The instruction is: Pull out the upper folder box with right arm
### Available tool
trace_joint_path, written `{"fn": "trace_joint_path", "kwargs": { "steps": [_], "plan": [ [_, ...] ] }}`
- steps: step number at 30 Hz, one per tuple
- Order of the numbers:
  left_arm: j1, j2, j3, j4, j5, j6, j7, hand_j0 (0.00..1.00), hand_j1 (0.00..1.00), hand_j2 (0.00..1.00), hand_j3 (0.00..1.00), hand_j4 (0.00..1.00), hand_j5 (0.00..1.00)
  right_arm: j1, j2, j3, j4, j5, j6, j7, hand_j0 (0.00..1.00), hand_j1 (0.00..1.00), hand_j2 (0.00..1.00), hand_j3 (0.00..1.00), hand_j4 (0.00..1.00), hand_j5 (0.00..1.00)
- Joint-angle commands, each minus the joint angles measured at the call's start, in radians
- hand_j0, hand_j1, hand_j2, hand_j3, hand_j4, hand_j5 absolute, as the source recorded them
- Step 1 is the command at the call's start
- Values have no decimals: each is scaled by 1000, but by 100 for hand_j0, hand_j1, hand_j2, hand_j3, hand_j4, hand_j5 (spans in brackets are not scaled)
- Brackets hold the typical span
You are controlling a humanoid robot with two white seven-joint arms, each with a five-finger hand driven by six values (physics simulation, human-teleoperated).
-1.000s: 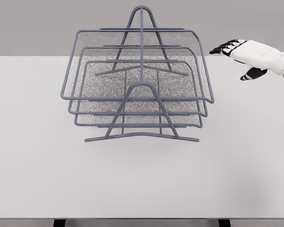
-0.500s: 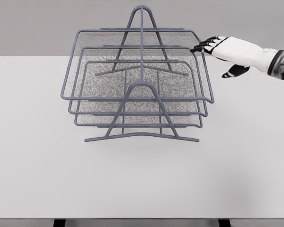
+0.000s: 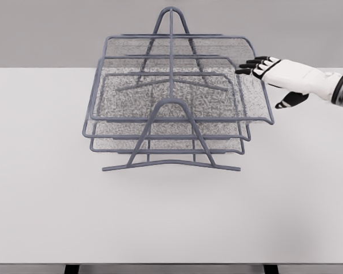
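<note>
Head view: right hand (image 3: pixel 288 77), fingers (image 3: pixel 248 64) extended, touching upper folder box (image 3: pixel 183 80) at its right side; rack (image 3: pixel 171 137) on white table (image 3: pixel 171 217).

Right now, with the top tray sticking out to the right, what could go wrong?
1. The right hand shows fingertips at the upper tray side, not clearly wrapped around the wire, so it may slip off.
2. The tray overhangs the rack to the right; pulled further, it could tip or drop onto the table.
</note>
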Motion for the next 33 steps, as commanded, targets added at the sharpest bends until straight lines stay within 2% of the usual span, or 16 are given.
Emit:
{"fn": "trace_joint_path", "kwargs": {
  "steps": [1,4,10,15,22,25,29,31,32,33],
  "plan": [
    [0,0,-1,1,-1,0,0,100,100,100,100,100,100,0,-38,-4,1,31,-21,14,100,100,100,100,100,100],
    [0,0,0,1,-1,0,0,100,100,100,100,100,100,2,-51,-3,30,31,-21,14,100,100,100,100,100,100],
    [0,0,0,1,-1,0,0,100,100,100,100,100,100,14,-121,-22,32,28,-21,14,100,100,100,100,100,100],
    [0,0,-1,1,1,0,0,100,100,100,100,100,100,54,-169,-91,45,28,-21,14,100,100,100,100,100,100],
    [0,0,0,1,-1,0,0,100,100,100,100,100,100,57,-215,-119,45,28,-21,16,100,100,100,100,100,100],
    [0,0,-1,1,-1,0,0,100,100,100,100,100,100,57,-269,-119,45,-12,-21,16,100,100,100,100,100,100],
    [0,0,-1,1,-1,0,0,100,100,100,100,100,100,49,-289,-187,44,-17,-21,18,100,100,100,100,100,100],
    [0,0,-1,1,-1,0,0,100,100,100,100,100,100,48,-287,-174,-8,-124,-21,22,100,100,100,100,100,100],
    [0,0,-1,1,-1,0,0,100,100,100,100,100,100,44,-295,-156,-79,-186,-21,22,100,100,100,100,100,100],
    [0,0,-1,1,-1,0,0,100,100,100,100,100,100,41,-342,-85,-139,-278,-21,22,100,100,100,100,100,100]
  ]
}}
